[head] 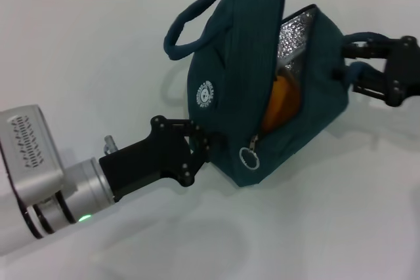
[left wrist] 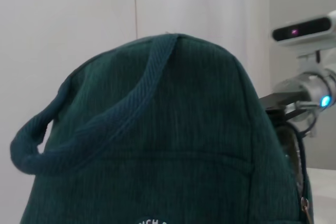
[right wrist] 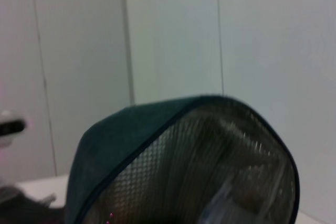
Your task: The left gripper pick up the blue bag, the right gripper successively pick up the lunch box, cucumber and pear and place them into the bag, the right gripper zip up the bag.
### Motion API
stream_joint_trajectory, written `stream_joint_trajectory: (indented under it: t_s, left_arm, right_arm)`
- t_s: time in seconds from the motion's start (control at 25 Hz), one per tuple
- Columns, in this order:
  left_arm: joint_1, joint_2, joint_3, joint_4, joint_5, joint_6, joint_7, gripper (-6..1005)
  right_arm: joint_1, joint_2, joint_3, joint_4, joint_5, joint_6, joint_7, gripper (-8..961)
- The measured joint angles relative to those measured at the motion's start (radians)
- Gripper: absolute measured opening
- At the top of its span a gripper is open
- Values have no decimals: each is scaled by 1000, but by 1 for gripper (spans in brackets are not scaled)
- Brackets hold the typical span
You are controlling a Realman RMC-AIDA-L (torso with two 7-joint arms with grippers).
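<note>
The blue bag (head: 243,63) stands upright on the white table, its zip partly open over silver foil lining (head: 295,34). The orange pear (head: 283,100) shows inside the opening. My left gripper (head: 209,143) is shut on the bag's lower end, close to the ring zip pull (head: 249,158). My right gripper (head: 344,62) stands open at the bag's far right end, its fingers apart beside the second handle (head: 357,36). The bag (left wrist: 168,129) fills the left wrist view, and the right wrist view looks into the bag's lined mouth (right wrist: 210,156). Lunch box and cucumber are hidden.
The white table (head: 98,50) spreads to the left of the bag and in front of it. One loop handle (head: 190,24) sticks out to the bag's left. The right arm's wrist (left wrist: 315,85) with its blue light shows behind the bag in the left wrist view.
</note>
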Motion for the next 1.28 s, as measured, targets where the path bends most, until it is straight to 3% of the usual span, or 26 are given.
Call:
stream_joint_trajectory:
  t_s: [0.4,0.72,1.0,1.28]
  left_arm:
    - [-44,-9,-2,-20,-4,-57,-36,54]
    - [-66,-13,2,-20,-4,-70,-42,55]
    - [-73,-16,2,-23,4,-94,-43,55]
    - [-86,-15,4,-23,6,-96,-48,55]
  right_arm:
    - [-21,-1,0,138,21,-101,-12,406]
    - [-43,9,-1,211,4,-100,-17,407]
    - [-111,3,-2,223,174,-136,-32,406]
    - [-119,-13,-2,227,59,-204,-51,404]
